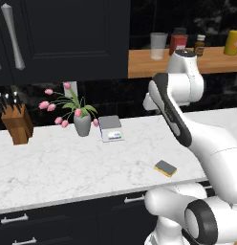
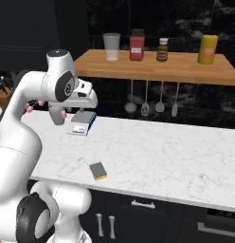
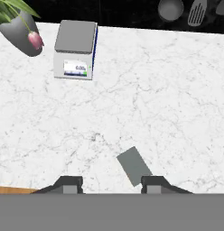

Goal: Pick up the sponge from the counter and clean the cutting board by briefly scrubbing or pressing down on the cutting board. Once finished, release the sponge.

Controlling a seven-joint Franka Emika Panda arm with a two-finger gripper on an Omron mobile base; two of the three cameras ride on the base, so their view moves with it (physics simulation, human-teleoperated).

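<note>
On the left stood a grey vase (image 3: 21,31) of pink tulips, then a kitchen scale (image 3: 76,49). The sponge (image 3: 134,166) lay dark face up on the counter (image 3: 154,103) near its front edge, untouched. The gripper (image 3: 111,185) hung well above, its fingers spread and empty, the sponge beside the right fingertip (image 3: 152,182). The pickup was not yet begun; next it likely needed centring, turning and lowering over the sponge.

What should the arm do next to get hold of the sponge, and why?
Probably lower the gripper toward the sponge and shift it so the sponge sits between the fingertips. The sponge lies flat and untouched near the front edge of the counter, dark face up. In the hand view it sits off-centre, beside one fingertip, with the jaws apart and nothing held.
</note>
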